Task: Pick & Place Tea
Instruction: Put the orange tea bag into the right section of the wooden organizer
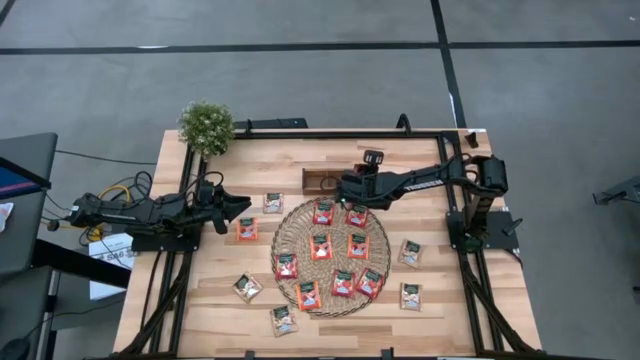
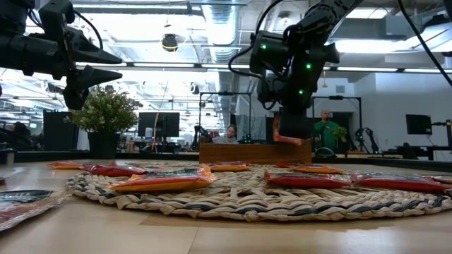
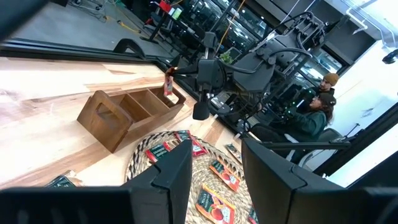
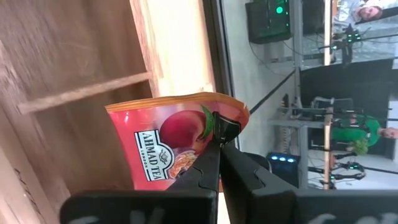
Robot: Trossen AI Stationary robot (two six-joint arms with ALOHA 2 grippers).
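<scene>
Hanging upright: red-orange sachet (image 4: 177, 146)

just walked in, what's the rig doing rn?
The right gripper is shut on a red-orange square tea sachet and holds it above the small brown wooden compartment tray at the table's far side. More red-orange sachets lie on the round woven straw mat; whitish sachets with green print sit on the bare wooden table around it. The left gripper is open and empty, off the table beside the mat's left.
</scene>
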